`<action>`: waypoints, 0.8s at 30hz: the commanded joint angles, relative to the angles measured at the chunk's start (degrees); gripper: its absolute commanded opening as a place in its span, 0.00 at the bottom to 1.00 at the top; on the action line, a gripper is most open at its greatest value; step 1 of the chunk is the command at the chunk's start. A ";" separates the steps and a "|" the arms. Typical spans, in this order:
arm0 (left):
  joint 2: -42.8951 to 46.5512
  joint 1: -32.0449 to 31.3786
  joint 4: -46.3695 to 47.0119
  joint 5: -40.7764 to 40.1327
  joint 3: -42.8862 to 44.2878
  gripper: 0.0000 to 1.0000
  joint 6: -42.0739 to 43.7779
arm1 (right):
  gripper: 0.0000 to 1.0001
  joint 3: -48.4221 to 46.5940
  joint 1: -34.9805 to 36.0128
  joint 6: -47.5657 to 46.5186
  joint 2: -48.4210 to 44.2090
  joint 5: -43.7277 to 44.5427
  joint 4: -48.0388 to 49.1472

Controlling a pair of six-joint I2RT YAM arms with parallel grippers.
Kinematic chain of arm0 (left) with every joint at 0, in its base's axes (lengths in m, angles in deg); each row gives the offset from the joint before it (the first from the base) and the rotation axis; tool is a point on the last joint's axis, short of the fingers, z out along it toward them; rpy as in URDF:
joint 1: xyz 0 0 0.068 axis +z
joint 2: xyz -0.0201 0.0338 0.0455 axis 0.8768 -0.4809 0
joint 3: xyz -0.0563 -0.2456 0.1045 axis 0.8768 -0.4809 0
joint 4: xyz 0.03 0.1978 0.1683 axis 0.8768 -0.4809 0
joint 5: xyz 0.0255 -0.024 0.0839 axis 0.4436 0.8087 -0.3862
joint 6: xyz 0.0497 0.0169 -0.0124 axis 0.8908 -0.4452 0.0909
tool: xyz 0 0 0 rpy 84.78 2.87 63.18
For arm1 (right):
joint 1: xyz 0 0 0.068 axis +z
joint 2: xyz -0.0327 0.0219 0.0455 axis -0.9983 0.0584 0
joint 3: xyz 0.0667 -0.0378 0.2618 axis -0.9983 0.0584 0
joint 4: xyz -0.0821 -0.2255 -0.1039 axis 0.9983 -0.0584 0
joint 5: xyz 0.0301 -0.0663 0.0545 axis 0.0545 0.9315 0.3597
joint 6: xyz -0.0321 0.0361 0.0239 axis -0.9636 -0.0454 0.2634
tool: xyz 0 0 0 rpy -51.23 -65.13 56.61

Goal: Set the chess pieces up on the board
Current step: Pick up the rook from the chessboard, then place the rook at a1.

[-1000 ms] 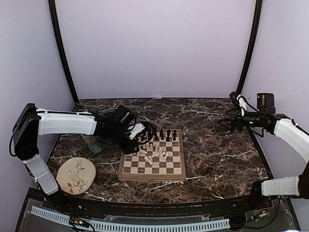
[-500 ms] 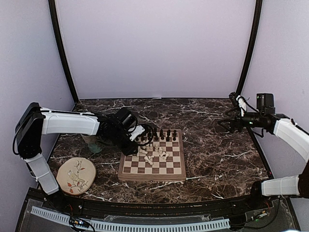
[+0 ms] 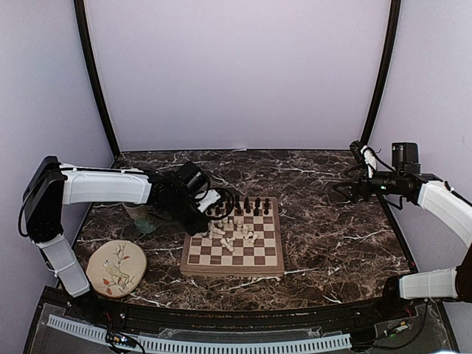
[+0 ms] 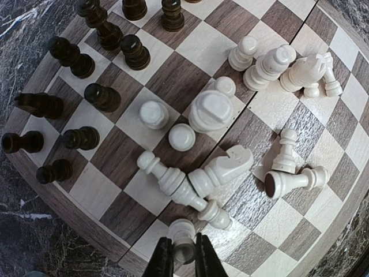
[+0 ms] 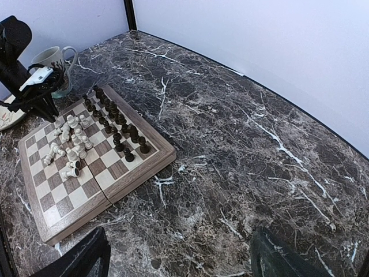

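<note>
A dark brown marble-patterned tabletop with white veins fills the enclosure. The white-shelled left arm reaches across it from the left edge toward the middle. The white-shelled right arm is raised at the right side, well apart from everything on the table.

Near the centre lies the square wooden chessboard with dark brown and cream squares and a light tan border. Left of it, near the front edge, rests a round beige plate with a bird pattern. A pale ceramic mug stands behind the plate, just beyond the board's far left corner.

The right gripper has its black fingers spread wide, with nothing between them. The left gripper hangs over the board's left edge.

The dark brown-black pieces stand upright in two rows along the board's far side. The cream-white pieces are bunched in a loose heap across the left and middle of the board, just in front of the dark rows. A few of them stand upright and several lie on their sides, some touching.

The left gripper's narrow fingers are closed on a single small cream-white pawn at the heap's outer edge, by the tan border. Whether that pawn touches the board cannot be told.
</note>
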 commanded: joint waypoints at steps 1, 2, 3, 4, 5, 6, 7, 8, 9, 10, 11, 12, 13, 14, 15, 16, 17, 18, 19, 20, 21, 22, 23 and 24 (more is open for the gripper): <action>5.87 -0.25 -4.00 -2.24 1.80 0.00 -1.70 | 0.83 0.29 -0.20 -0.64 -0.81 -0.59 0.20; 6.75 -0.25 -4.82 -2.13 1.62 0.00 -2.31 | 0.83 0.21 -0.24 -0.64 -0.85 -0.67 0.15; 7.41 -0.25 -6.46 -1.71 1.39 0.00 -3.13 | 0.83 0.23 -0.21 -0.64 -0.94 -0.76 0.16; 8.23 -0.32 -7.21 -1.27 0.80 0.00 -4.06 | 0.83 0.28 -0.22 -0.64 -0.96 -1.00 0.07; 9.17 -0.46 -7.31 -1.12 -0.30 0.00 -5.30 | 0.83 0.31 -0.26 -0.63 -0.97 -1.11 0.08; 10.23 -0.70 -6.68 -0.82 -1.88 0.00 -6.87 | 0.83 0.29 -0.22 -0.73 -0.83 -1.18 0.07; 11.38 -1.21 -6.02 -0.23 -3.55 0.00 -8.17 | 0.83 0.19 -0.25 -0.93 -0.83 -1.11 -0.04; 12.28 -1.83 -5.87 0.01 -4.99 0.00 -9.53 | 0.83 0.04 -0.19 -1.12 -0.88 -1.06 -0.30; 13.14 -2.76 -6.16 -0.60 -6.07 0.00 -11.10 | 0.83 -0.01 -0.20 -1.30 -0.88 -1.07 -0.57; 14.48 -3.45 -6.31 -1.53 -7.20 0.00 -12.66 | 0.83 -0.06 -0.22 -1.50 -1.00 -1.07 -0.64; 15.61 -3.98 -6.50 -2.30 -8.38 0.00 -14.00 | 0.83 -0.02 -0.26 -1.55 -1.09 -0.97 -0.60; 16.82 -4.32 -6.53 -2.66 -9.37 0.00 -15.35 | 0.83 -0.02 -0.19 -1.67 -1.14 -0.88 -0.62; 18.05 -4.52 -6.48 -2.77 -10.49 0.00 -16.56 | 0.83 -0.08 -0.20 -1.68 -1.08 -0.88 -0.60; 19.16 -4.66 -6.22 -2.60 -11.60 0.00 -17.34 | 0.82 -0.04 -0.23 -1.69 -1.02 -0.87 -0.64; 20.28 -4.79 -6.00 -2.32 -12.58 0.00 -18.00 | 0.83 -0.02 -0.21 -1.66 -0.81 -0.87 -0.64; 21.14 -4.90 -5.43 -2.08 -13.65 0.00 -18.47 | 0.83 -0.01 -0.24 -1.64 -0.63 -0.91 -0.69; 21.97 -5.05 -4.93 -1.84 -14.58 0.00 -18.76 | 0.83 -0.01 -0.22 -1.75 -0.45 -0.82 -0.73; 22.55 -5.27 -4.19 -1.54 -15.52 0.00 -18.80 | 0.82 -0.06 -0.25 -1.71 -0.30 -0.81 -0.81; 22.90 -5.46 -3.67 -1.30 -16.45 0.00 -18.88 | 0.82 -0.09 -0.19 -1.82 -0.19 -0.74 -0.82; 23.06 -5.58 -3.44 -1.31 -16.86 0.00 -19.00 | 0.82 -0.11 -0.25 -1.83 -0.06 -0.66 -0.83; 23.04 -5.61 -3.38 -1.37 -17.11 0.00 -19.08 | 0.82 -0.17 -0.20 -1.80 -0.12 -0.53 -0.76; 22.88 -5.68 -3.32 -1.39 -17.30 0.00 -19.05 | 0.82 -0.06 -0.24 -1.84 -0.20 -0.45 -0.76; 22.67 -5.70 -3.16 -1.35 -17.32 0.00 -18.76 | 0.82 -0.04 -0.21 -1.88 -0.21 -0.36 -0.82; 22.32 -5.75 -3.04 -1.18 -17.34 0.00 -18.39 | 0.82 -0.02 -0.22 -1.97 -0.26 -0.23 -0.80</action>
